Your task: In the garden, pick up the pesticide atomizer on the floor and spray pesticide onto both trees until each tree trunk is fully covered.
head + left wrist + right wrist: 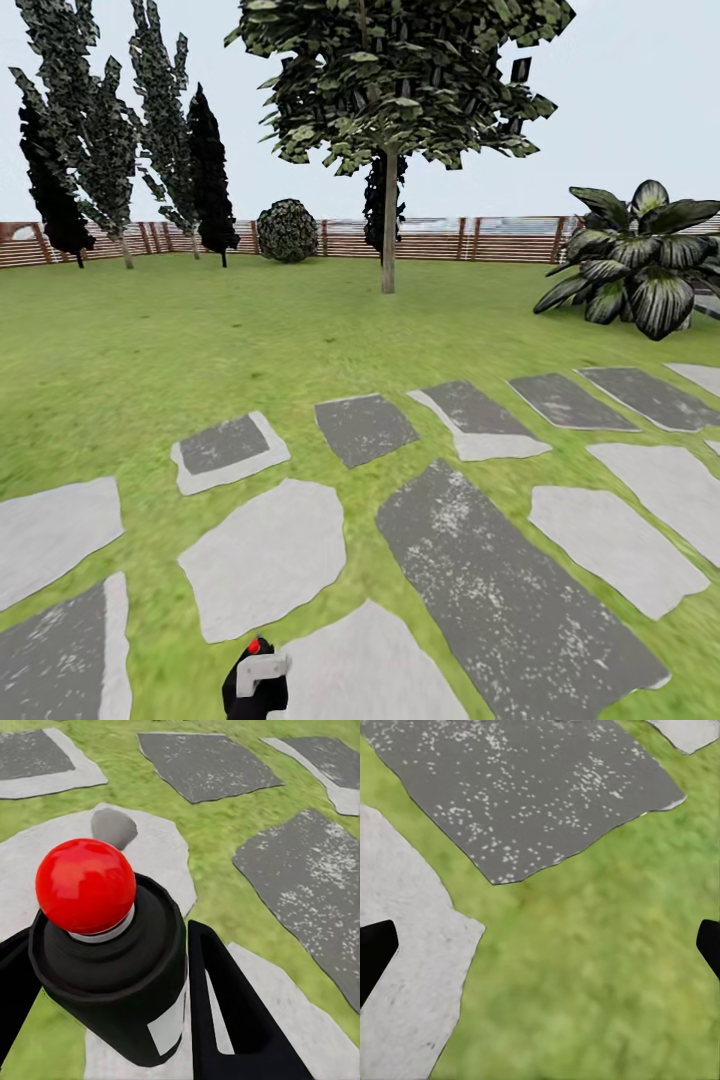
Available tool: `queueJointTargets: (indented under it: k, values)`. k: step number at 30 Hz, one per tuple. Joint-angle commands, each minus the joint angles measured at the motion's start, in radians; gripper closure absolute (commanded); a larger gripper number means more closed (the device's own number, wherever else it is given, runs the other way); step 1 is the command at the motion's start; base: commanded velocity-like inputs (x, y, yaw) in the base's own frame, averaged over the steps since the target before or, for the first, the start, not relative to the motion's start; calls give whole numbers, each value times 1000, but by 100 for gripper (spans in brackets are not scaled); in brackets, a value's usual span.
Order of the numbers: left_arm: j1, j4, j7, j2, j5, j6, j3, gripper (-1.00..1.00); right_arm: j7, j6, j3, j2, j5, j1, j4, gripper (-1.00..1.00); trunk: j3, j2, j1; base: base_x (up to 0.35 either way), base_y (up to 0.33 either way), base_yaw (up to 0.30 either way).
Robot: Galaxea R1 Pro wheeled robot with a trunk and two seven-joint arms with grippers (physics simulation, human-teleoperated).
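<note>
The pesticide atomizer (112, 967) is a black bottle with a red ball on top and a whitish label. My left gripper (112, 990) is shut on it, one black finger (232, 1020) on each side of its body. In the head view the atomizer (258, 675) is at the bottom edge, above a pale paving stone. A tree stands far ahead across the lawn, its straight grey-brown trunk (388, 225) under a spreading leafy crown (400, 70). My right gripper (540, 945) is open over grass, with nothing between its fingertips (373, 952).
Grey and pale stepping stones (500, 590) lie in the grass around me. A broad-leaved plant (640, 265) stands at the right. A round bush (287, 230), dark narrow trees (210, 170) and a slatted wood fence (450, 240) line the far side of the garden.
</note>
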Motion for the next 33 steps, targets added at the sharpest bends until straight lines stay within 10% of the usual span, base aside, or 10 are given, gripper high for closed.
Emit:
queueJointTargets:
  k: [1,33]
  values:
    - [-1,0,-2,0,-7,-3,7,100,3,-4,1,0,-9,-1,1,-100,-1,0,1,350,0,0]
    - [-1,2,-2,1,-8,-2,7,100,3,-4,1,1,-9,-1,1,-100,-1,0,1,350,0,-2]
